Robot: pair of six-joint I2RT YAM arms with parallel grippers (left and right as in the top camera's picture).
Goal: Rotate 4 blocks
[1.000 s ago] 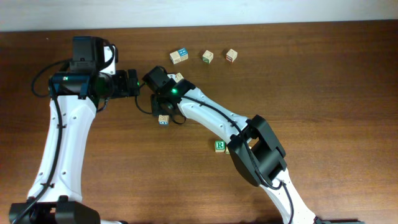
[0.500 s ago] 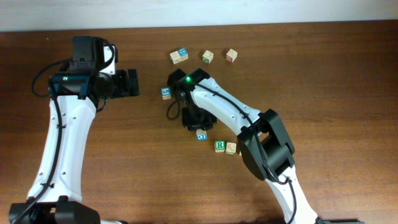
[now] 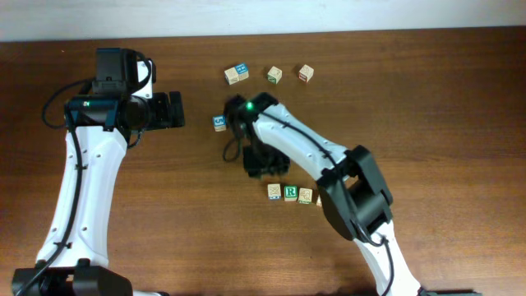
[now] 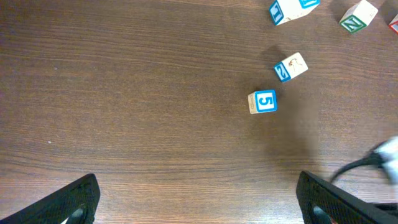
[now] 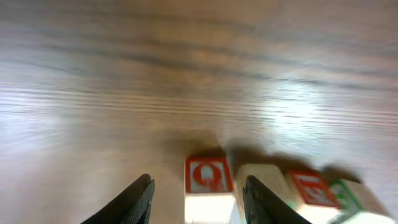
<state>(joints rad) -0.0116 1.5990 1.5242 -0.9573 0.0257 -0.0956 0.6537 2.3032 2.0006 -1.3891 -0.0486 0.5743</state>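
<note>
A row of blocks lies on the table: a pale tan block (image 3: 274, 191) at the left end, the green "R" block (image 3: 290, 192) beside it, then another tan block (image 3: 305, 196). My right gripper (image 3: 263, 164) hovers just behind the row. In the right wrist view, which is blurred, the right gripper (image 5: 199, 200) is open around the left-end block (image 5: 208, 177). That block shows a red "Q" face, with a gap at each finger. My left gripper (image 3: 176, 110) is wide open over bare wood, far to the left, and its fingers (image 4: 74, 199) hold nothing.
Four cubes (image 3: 237, 74) (image 3: 274, 75) (image 3: 306, 73) sit in a line near the back edge. A blue-faced cube (image 3: 219, 122), marked "5" (image 4: 262, 101), lies left of the right arm, and another blue-sided cube (image 4: 290, 66) lies just behind it. The right arm's cable (image 4: 367, 163) shows at the lower right of the left wrist view.
The right gripper carried a cube from beside the left arm to the row next to the green "R". The cube's top turned from blue to tan; the jaws have spread off it. Left arm unmoved.
</note>
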